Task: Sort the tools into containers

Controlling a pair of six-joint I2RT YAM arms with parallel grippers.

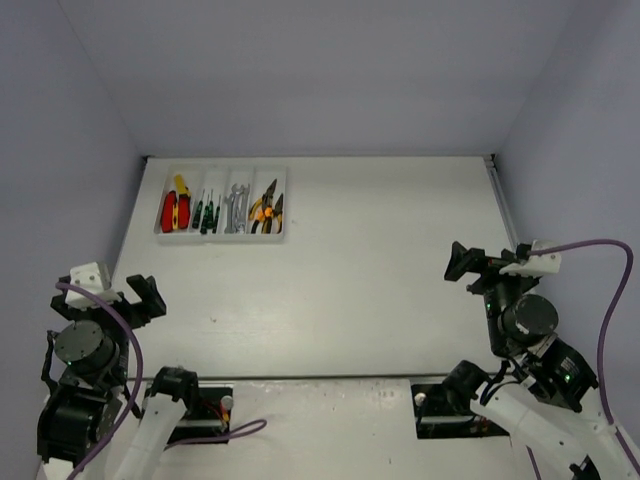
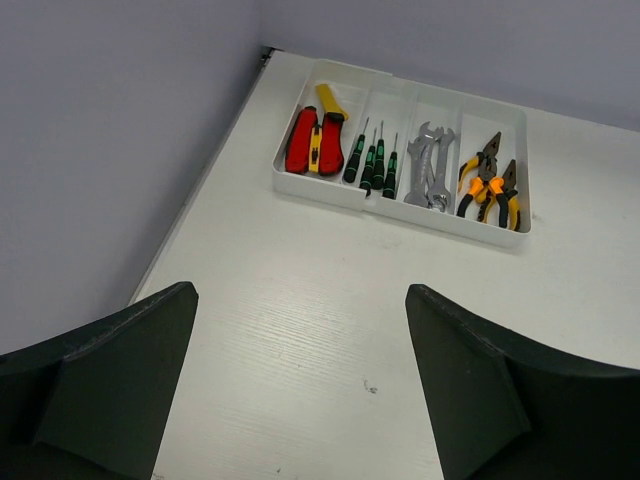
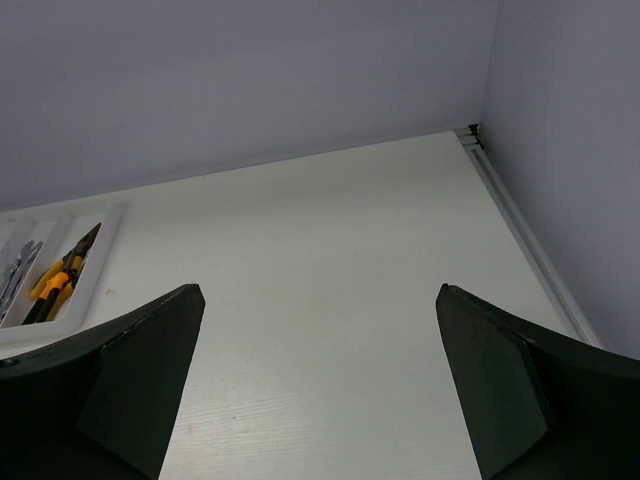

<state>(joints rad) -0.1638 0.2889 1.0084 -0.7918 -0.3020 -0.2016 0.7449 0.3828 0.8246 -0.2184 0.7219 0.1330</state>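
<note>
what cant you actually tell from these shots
Top view: the screwdrivers and wrenches in the tray are too small to count.
Left wrist view: the red knives and yellow knife lie packed together, so their number is unclear; the left fingers hide the table at both bottom corners.
Right wrist view: the left edge cuts through the wrenches, hiding the tray beyond the pliers; the right fingers cover the near table.

Showing white tray (image 2: 420, 217) | displaying red and yellow utility knives (image 2: 310, 142) | displaying green-and-black screwdrivers (image 2: 372, 162) | displaying silver wrenches (image 2: 428, 170) | displaying orange-and-yellow-handled pliers (image 2: 488, 188) | showing white, faintly grained table (image 2: 320, 330) | showing plain pale lavender-grey walls (image 2: 100, 150) | showing purple cables (image 1: 585, 241)
</note>
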